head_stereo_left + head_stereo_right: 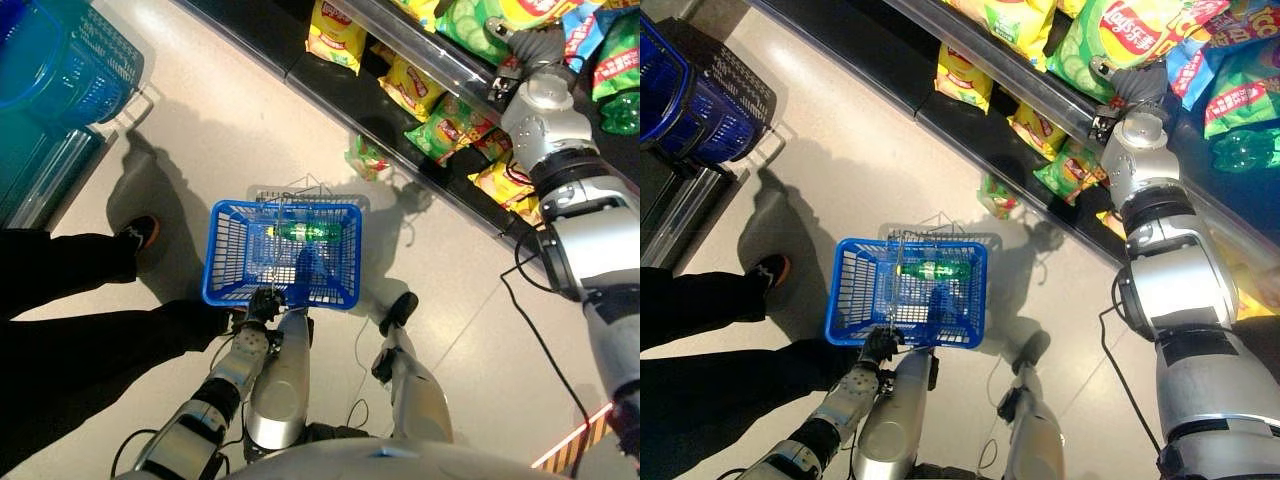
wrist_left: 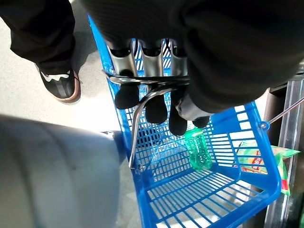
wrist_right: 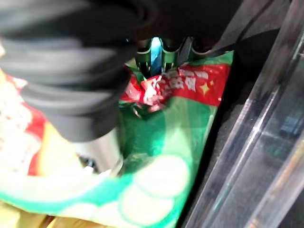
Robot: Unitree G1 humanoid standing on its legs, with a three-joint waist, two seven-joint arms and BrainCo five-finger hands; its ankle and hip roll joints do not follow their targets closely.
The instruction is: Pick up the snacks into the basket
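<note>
We counted one blue basket [image 1: 232,280] held above the floor with one green bottle [image 1: 308,232] in it, one green snack bag [image 1: 368,158] lying on the floor by the shelf, and two stacked baskets [image 1: 700,95] off at the side. Shelf bags too crowded to count.

A person in black trousers [image 1: 70,330] stands on the pale glossy floor [image 1: 230,120] at the robot's left side, one black shoe with an orange-trimmed sole [image 1: 140,232] planted on the floor. Farther off on that side, a stack of blue plastic shopping baskets [image 1: 695,95] sits nested in a metal-framed stand [image 1: 685,205]. Along the opposite side, a dark shelf unit with a clear plastic front rail [image 1: 1010,70] runs diagonally across the floor.
</note>
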